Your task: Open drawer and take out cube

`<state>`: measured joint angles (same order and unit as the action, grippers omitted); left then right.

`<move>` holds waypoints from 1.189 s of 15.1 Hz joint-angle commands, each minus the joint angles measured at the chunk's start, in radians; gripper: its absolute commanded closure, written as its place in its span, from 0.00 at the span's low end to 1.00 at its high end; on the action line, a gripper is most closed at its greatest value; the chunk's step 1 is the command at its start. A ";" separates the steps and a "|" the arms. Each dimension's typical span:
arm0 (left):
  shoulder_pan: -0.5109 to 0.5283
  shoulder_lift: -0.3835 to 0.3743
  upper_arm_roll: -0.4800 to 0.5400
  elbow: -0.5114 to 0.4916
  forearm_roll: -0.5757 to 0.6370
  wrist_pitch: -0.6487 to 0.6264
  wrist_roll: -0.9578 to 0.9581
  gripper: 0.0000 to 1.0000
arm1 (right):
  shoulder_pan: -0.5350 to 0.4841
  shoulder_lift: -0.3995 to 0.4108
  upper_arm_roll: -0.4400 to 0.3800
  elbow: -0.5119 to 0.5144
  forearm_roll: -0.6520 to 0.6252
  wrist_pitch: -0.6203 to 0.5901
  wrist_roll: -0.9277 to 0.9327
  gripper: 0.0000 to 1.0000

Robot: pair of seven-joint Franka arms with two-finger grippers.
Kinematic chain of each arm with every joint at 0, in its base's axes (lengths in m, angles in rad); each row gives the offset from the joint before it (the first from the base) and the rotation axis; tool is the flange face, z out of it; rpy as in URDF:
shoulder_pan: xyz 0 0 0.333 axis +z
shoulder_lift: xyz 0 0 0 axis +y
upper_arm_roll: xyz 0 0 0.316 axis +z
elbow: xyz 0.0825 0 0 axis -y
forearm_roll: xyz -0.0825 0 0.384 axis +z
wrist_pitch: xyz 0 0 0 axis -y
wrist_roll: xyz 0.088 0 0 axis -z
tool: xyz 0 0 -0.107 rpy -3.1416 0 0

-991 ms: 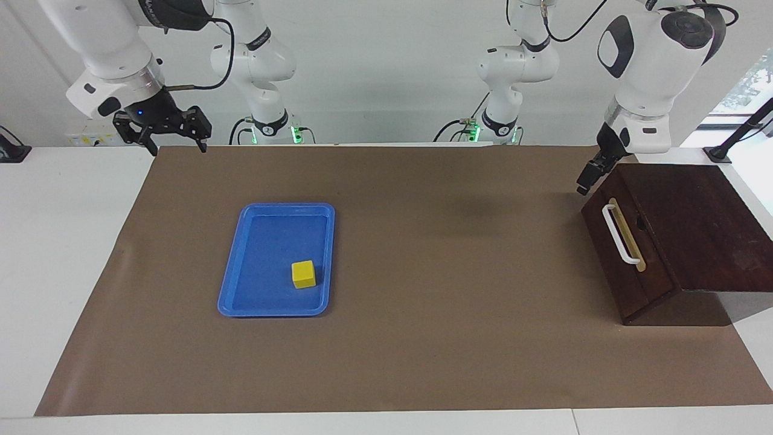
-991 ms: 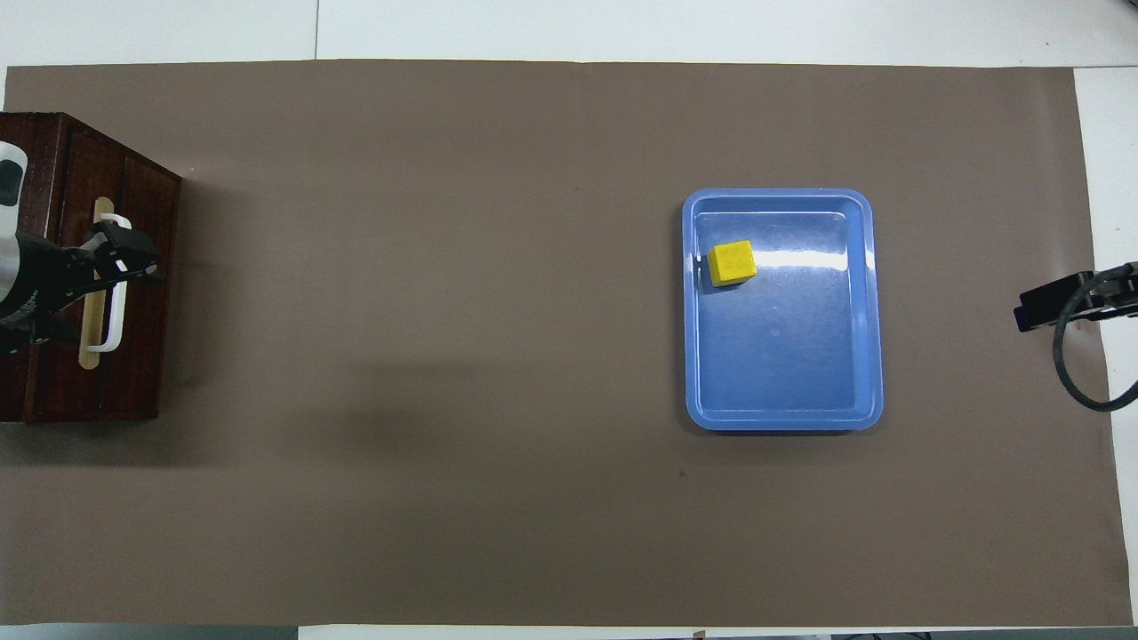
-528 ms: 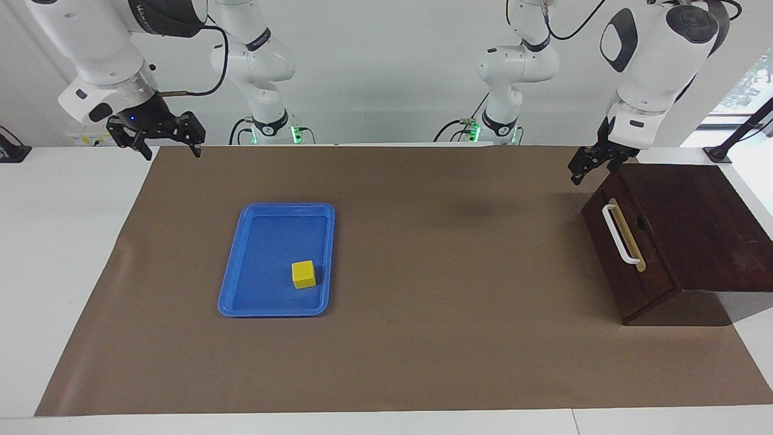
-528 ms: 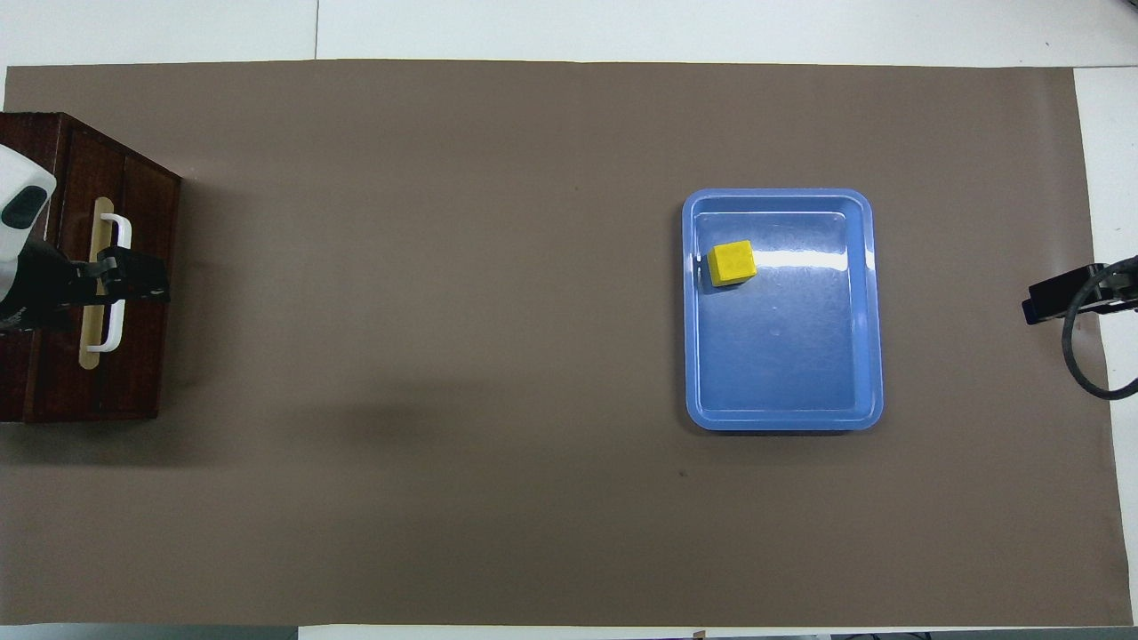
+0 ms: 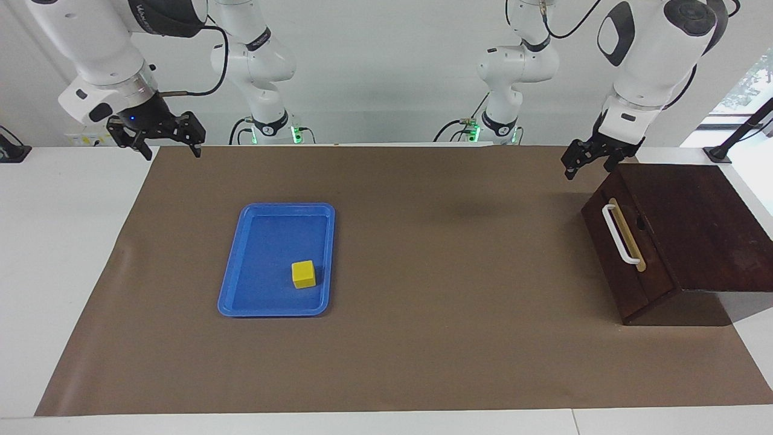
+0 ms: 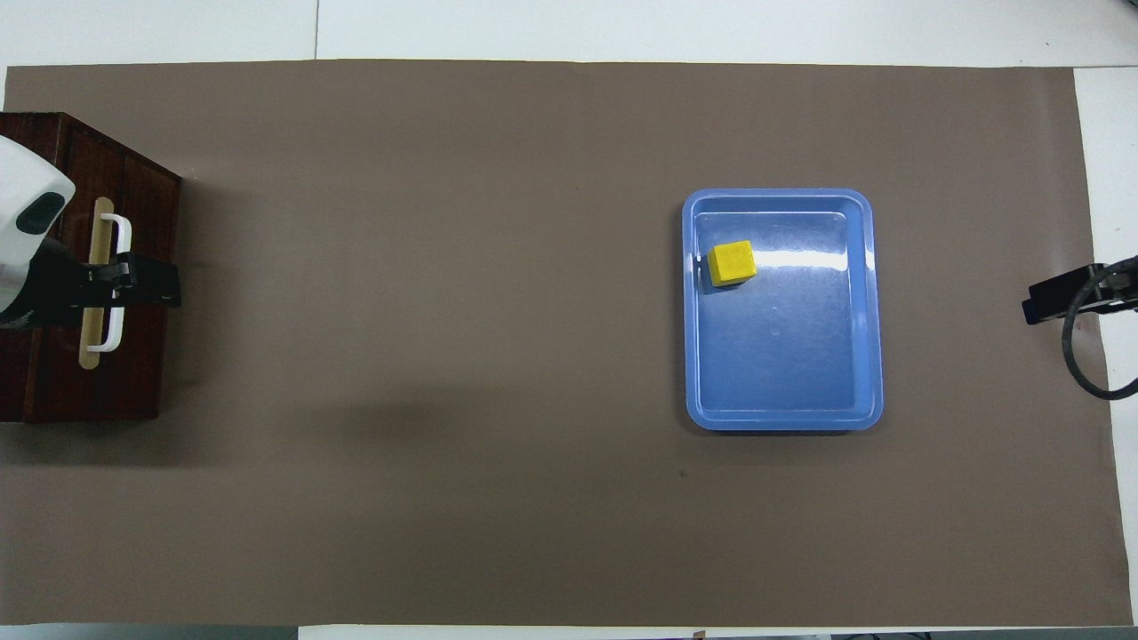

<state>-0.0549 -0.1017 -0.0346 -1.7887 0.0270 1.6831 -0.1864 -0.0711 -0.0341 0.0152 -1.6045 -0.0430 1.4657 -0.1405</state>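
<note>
The left arm comes down from its raised elbow at its own end of the table, and the left gripper (image 5: 587, 161) hangs in the air just above the upper corner of the dark wooden box (image 5: 688, 226) at the side nearer to the robots. Its jaws stand apart and hold nothing; it does not touch the box. The right arm waits at the other end, with the right gripper (image 5: 160, 134) raised over the middle of the brown mat's edge at that end. Its fingers are spread wide and are empty.

The drawer (image 5: 625, 254) is shut in the box, with its front flush and the white handle (image 5: 619, 234) free. The cube (image 5: 304, 273) lies in the blue tray (image 5: 241, 272), which sits on the mat toward the right arm's end. The cube is in the tray's corner that is farther from the robots and closer to the middle of the mat, close to the rim.

The facing view shows the air gap between the left gripper and the box. In the overhead view the left gripper (image 6: 142, 286) covers the middle of the handle (image 6: 116, 231), so there it looks like contact. Of the right gripper (image 6: 1062, 298), the overhead view shows only a dark tip and a cable at the mat's edge, and the fingers cannot be read there.
</note>
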 commanded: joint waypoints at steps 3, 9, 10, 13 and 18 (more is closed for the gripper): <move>0.026 0.051 0.002 0.083 -0.047 -0.069 0.047 0.00 | -0.022 -0.003 0.019 -0.009 0.002 0.005 0.056 0.00; 0.026 0.048 0.002 0.081 -0.047 -0.083 0.172 0.00 | -0.022 -0.004 0.017 -0.009 0.017 0.008 0.061 0.00; 0.024 0.046 0.002 0.075 -0.047 -0.085 0.174 0.00 | -0.024 -0.004 0.015 -0.009 0.034 0.010 0.065 0.00; 0.017 0.042 0.002 0.066 -0.047 -0.092 0.176 0.00 | -0.021 -0.004 0.011 -0.009 0.035 0.010 0.068 0.00; 0.012 0.043 -0.008 0.077 -0.047 -0.114 0.173 0.00 | -0.021 -0.006 0.011 -0.008 0.034 0.011 0.067 0.00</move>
<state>-0.0374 -0.0679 -0.0465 -1.7415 -0.0042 1.6088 -0.0273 -0.0717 -0.0331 0.0149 -1.6044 -0.0268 1.4657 -0.0871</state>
